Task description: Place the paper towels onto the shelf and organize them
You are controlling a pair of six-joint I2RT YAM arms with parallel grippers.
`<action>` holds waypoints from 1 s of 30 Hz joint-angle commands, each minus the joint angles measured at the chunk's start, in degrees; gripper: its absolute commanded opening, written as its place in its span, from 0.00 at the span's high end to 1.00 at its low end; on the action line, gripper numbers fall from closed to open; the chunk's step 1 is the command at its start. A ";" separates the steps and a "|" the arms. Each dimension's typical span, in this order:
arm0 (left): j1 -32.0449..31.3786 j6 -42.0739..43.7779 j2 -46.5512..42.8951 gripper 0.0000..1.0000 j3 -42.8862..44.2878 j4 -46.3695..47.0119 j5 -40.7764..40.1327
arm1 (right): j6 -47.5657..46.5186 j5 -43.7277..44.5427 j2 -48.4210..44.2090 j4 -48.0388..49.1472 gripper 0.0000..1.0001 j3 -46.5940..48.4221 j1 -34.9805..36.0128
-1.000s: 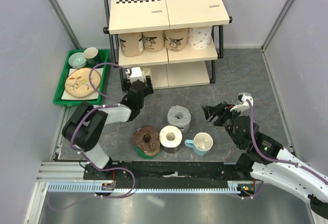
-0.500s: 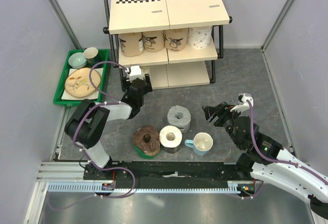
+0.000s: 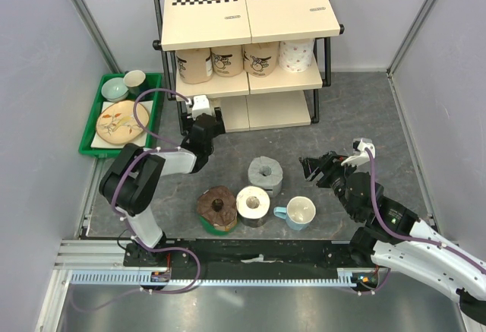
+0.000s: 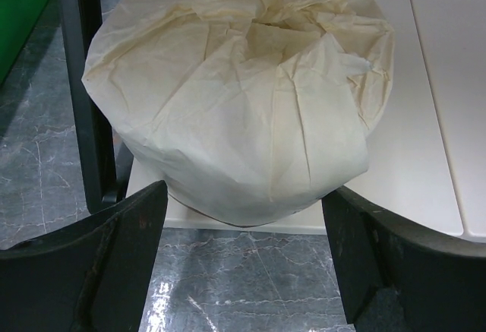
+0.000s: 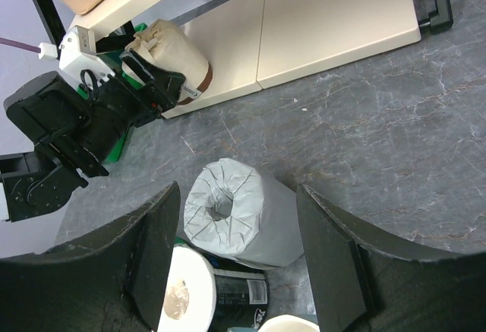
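The cream roll (image 4: 243, 89) sits on the bottom board (image 4: 425, 119) of the shelf (image 3: 250, 13), at its front left corner, just beside the black post (image 4: 87, 104). My left gripper (image 4: 244, 195) comes at it from the front with the jaws spread wide and the fingertips just in front of its near curve, so I don't have it clasped.

My right gripper (image 5: 237, 191) hangs about half open with nothing in it, above the floor and to the right of the grey roll (image 3: 265, 174). That roll stands apart from both fingers. Nearer my bases are the white roll (image 3: 253, 203) and the brown roll (image 3: 216, 208), touching each other, with a mug (image 3: 300, 213) just to their right. Three tan rolls (image 3: 228, 60) and a patterned roll (image 3: 296, 55) line the middle board.

From above, the cream roll is hidden under my left wrist and the middle board. In my left wrist view, the fingers leave in sight where the roll meets the board. In my right wrist view, the white roll is cut off at the bottom edge.
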 commanded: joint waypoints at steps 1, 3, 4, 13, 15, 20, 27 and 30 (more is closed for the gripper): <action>0.31 -0.64 -3.28 0.12 0.46 0.49 -1.44 | 0.28 0.61 -0.23 0.35 0.29 -0.34 0.29; 0.22 -0.99 -5.49 0.12 -0.95 0.49 -1.27 | 0.28 0.69 -0.58 0.17 0.30 -0.34 0.29; 0.13 -1.16 -7.50 0.12 -1.39 0.49 -1.18 | 0.19 0.69 -0.67 0.08 0.30 -0.25 0.29; -0.40 -3.62 -21.04 0.11 -7.72 -5.31 4.00 | 0.98 0.17 -1.02 -0.27 0.29 -0.34 0.21; -1.10 -5.72 -26.66 0.12 -9.74 -11.25 4.27 | 0.98 0.25 -1.28 -0.36 0.29 -0.34 0.21; -1.54 -15.04 -38.18 0.12 -9.66 -32.18 7.60 | 1.42 0.69 -0.76 -1.67 0.29 0.45 0.29; -1.54 -23.22 -53.39 0.11 -9.22 -53.47 19.46 | 2.82 0.61 1.26 -1.41 0.29 0.19 0.21; -1.54 -23.92 -56.91 0.12 -7.82 -60.57 22.90 | 3.26 0.25 1.70 -1.41 0.29 -0.08 0.29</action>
